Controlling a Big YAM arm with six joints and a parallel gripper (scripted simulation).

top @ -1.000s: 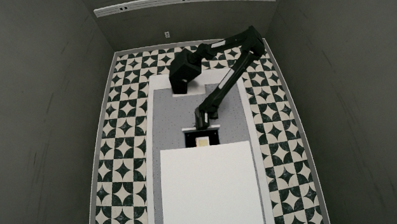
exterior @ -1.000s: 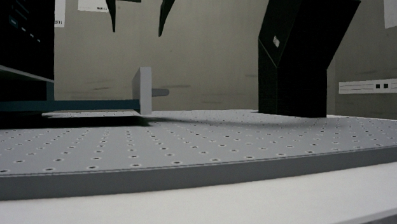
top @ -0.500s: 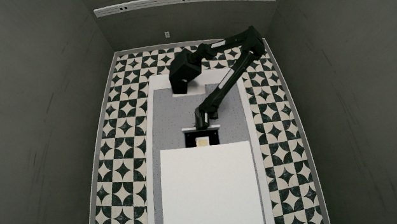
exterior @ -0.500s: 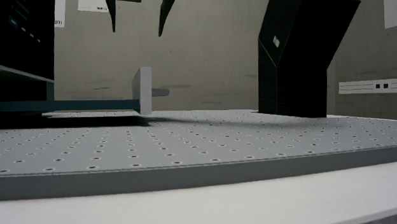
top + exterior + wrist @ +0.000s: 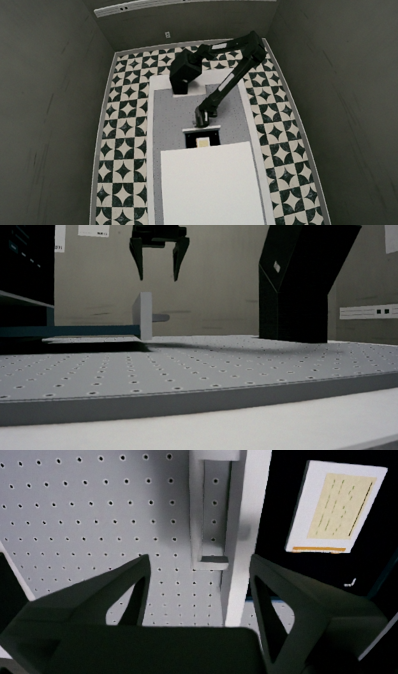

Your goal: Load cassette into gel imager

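FINISHED: laid on the drawer glass, beyond the jaws. Drawer front: directly beneath the jaws, which are held part-open and empty, probably for pushing it shut.

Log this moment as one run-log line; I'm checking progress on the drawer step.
phase: drawer closing pending | gripper: open, empty, above drawer front | FINISHED: on glass | drawer: open

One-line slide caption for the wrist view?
Open, empty gripper above the drawer front and handle; cassette lies on the glass.
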